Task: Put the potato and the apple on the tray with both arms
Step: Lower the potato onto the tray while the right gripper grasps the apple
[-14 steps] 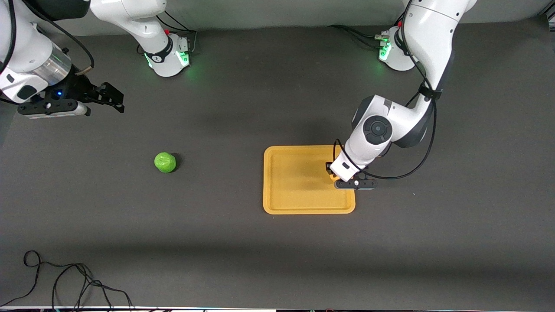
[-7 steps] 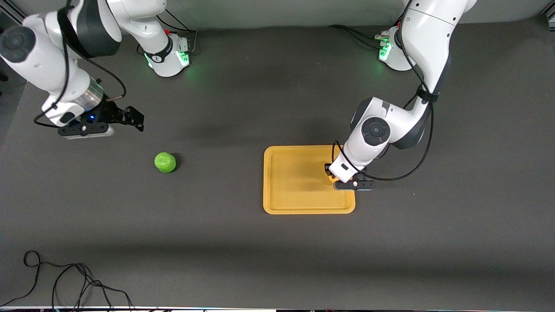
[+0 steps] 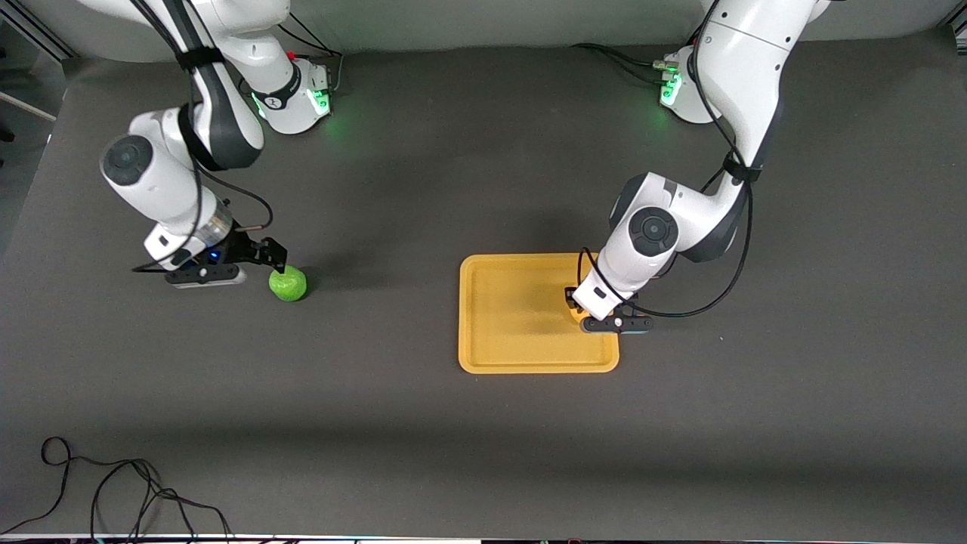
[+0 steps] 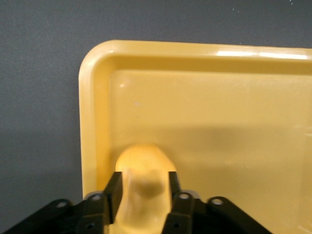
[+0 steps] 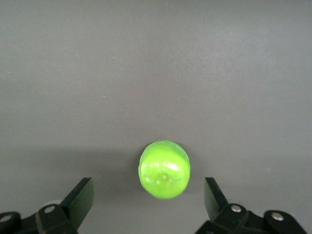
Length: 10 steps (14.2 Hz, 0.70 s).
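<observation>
The left gripper is down over the tray, at the end of it toward the left arm's side, and the potato sits between its fingers on the tray floor, tucked near a corner of the rim. From where I stand the fingers look close against the potato's sides, but I cannot tell whether they grip it or have just let go; that low spot inside the rim seems chosen so the lumpy thing won't roll off

The right gripper is coming down, still well above the apple, which rests on the bare table toward the right arm's end, well apart from the tray. Its fingers are spread wide with the apple centred between them, not touching, lined up, I'd judge, so a straight drop and squeeze catches the round fruit evenly
</observation>
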### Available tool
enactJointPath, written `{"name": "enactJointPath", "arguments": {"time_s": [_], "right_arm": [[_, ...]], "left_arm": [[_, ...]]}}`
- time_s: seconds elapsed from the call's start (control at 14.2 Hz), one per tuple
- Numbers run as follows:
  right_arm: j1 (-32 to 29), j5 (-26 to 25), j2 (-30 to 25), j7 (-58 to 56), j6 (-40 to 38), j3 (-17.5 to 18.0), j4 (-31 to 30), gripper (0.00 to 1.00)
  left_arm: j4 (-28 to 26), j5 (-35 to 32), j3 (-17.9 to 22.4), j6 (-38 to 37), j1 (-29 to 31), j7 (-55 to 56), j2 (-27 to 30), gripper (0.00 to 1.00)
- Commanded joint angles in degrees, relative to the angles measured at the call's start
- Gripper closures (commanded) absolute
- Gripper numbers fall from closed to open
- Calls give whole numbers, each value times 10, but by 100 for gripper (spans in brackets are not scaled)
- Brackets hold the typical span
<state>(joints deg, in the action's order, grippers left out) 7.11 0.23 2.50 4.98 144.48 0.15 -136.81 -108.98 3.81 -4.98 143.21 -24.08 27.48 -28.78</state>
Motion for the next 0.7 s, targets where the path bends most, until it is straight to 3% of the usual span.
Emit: {"name": "enactJointPath", "arguments": {"time_s": [0.0,0.35,0.63], "right_arm": [[5,-5,48,9,55,-5,-6,0],[2,-5,94,5,164,-6,-57,0],[2,-4,112,4,167,-9,-57,0]], "left_arm": [[-5,4,8,15,-10,10,-1,0],[-4,4,8,-2,-7,18,33,0],[16,-2,20,-114,23,6,121,0]]}}
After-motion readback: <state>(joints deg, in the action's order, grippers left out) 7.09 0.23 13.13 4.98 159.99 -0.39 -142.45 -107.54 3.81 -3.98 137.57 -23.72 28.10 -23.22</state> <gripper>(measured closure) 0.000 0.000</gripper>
